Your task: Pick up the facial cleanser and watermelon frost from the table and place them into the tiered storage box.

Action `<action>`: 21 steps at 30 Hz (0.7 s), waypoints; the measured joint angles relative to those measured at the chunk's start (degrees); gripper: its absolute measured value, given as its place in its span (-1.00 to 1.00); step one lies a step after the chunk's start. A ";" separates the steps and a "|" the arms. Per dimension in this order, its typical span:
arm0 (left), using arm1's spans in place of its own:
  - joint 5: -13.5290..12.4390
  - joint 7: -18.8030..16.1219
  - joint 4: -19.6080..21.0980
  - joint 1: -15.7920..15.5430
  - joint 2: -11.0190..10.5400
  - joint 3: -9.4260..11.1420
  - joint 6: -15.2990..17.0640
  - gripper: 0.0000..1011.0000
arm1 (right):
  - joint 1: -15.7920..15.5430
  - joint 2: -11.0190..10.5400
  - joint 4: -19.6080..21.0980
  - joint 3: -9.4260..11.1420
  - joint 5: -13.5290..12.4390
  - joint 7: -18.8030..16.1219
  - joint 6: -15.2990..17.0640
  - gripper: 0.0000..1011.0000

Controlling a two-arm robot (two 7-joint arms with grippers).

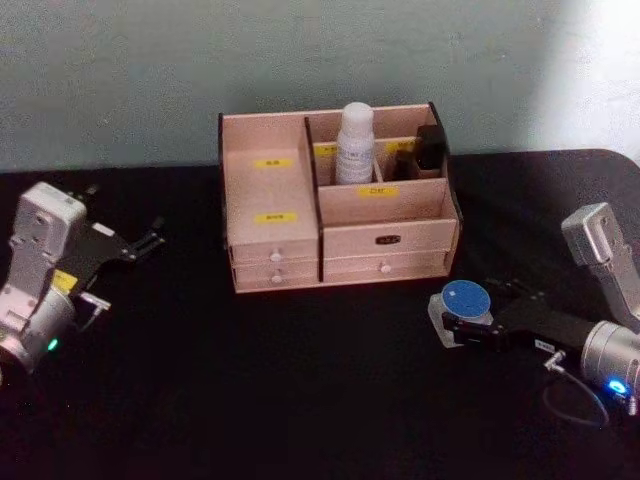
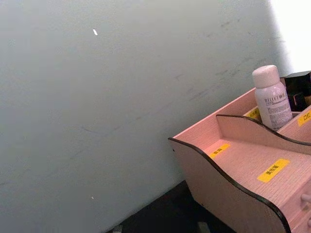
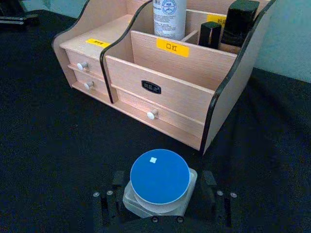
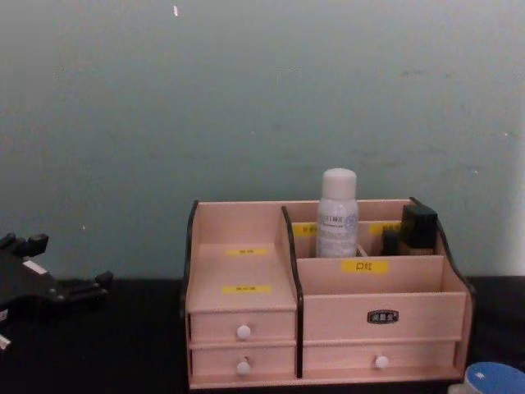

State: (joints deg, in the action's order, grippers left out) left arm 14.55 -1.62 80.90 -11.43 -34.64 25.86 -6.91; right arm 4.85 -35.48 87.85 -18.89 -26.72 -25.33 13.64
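Note:
The facial cleanser (image 1: 354, 143), a tall white bottle, stands upright in a rear compartment of the tiered storage box (image 1: 290, 215); it also shows in the chest view (image 4: 337, 213). The watermelon frost (image 3: 159, 175), a squat jar with a blue lid, rests on the black table in front of the box's right end (image 1: 463, 300). My right gripper (image 3: 164, 182) is open, with a finger close on each side of the jar. My left gripper (image 1: 150, 236) is open over the table far left of the box, holding nothing.
Two black items (image 1: 428, 146) stand in the box's back right compartments beside the bottle. A pale wall rises directly behind the box. Black tabletop (image 1: 250, 380) stretches in front of the box and between the two arms.

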 joint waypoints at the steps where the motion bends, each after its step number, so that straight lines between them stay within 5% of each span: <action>1: 0.00 0.00 0.00 0.00 0.00 0.00 0.00 0.98 | 0.00 0.00 0.00 0.00 -0.03 0.00 0.00 0.98; 21: 0.00 0.00 0.00 0.00 0.00 0.00 0.00 0.98 | 0.15 -0.09 -0.10 -0.27 -0.34 -0.16 -0.10 0.98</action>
State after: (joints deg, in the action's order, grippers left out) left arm 14.55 -1.62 80.90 -11.43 -34.65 25.86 -6.91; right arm 5.00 -35.57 87.75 -19.15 -27.06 -25.48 13.54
